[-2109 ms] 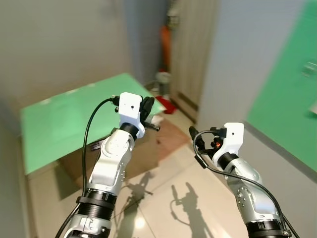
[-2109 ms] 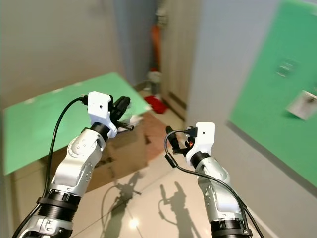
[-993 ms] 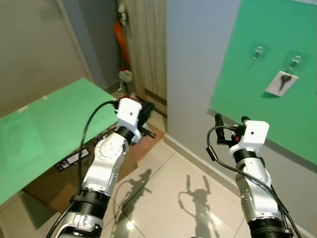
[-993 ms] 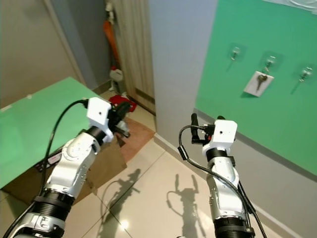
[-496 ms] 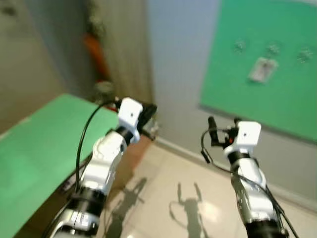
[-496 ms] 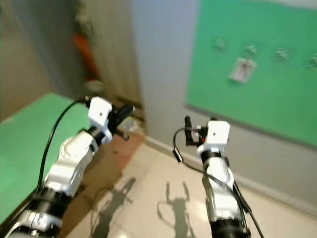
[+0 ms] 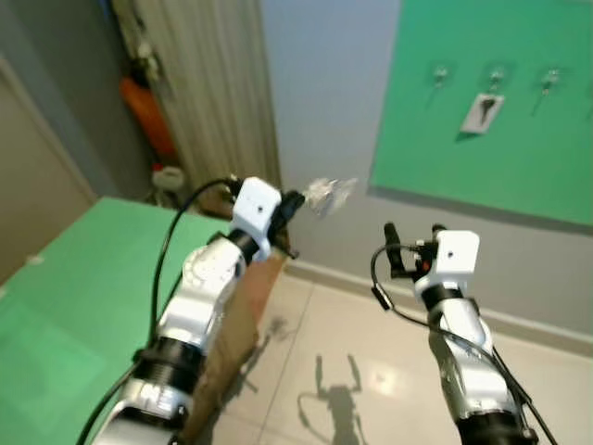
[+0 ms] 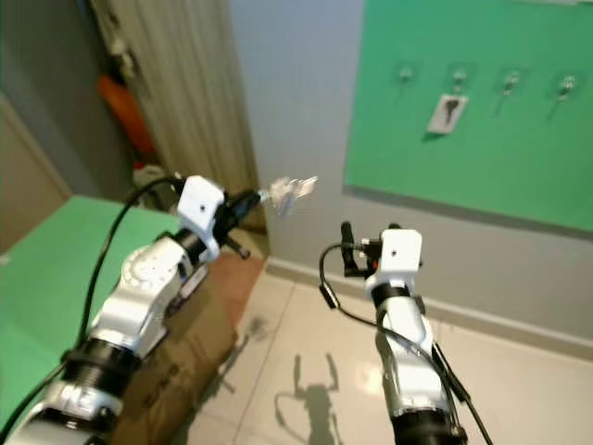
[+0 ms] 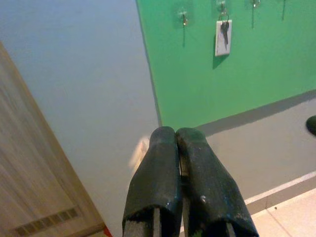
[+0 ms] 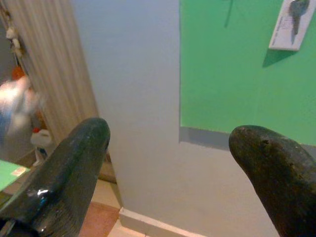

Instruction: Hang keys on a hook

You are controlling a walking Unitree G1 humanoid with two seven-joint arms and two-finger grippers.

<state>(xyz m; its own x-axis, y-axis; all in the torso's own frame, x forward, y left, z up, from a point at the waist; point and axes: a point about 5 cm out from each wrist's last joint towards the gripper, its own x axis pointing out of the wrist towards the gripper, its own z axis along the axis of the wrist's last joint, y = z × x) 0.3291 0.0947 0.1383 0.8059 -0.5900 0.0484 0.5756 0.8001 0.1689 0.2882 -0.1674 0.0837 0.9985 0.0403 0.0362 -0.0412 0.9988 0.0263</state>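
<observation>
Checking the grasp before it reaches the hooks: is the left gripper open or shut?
Shut. In the left wrist view the left gripper's two black fingers press together, and the head views show a blurred, pale keys bundle at its tip.

Green wall board (image 7: 482, 158) carries hooks (image 7: 442, 72), tagged key (image 7: 483, 111).

Open floor (image 7: 352, 324) and air between both arms and green board (image 7: 500, 139). Leftmost hook (image 7: 441, 72) bare; second hook (image 7: 497, 74) taken by tagged key (image 7: 482, 111). Cardboard box (image 8: 195, 343) low at left.
</observation>
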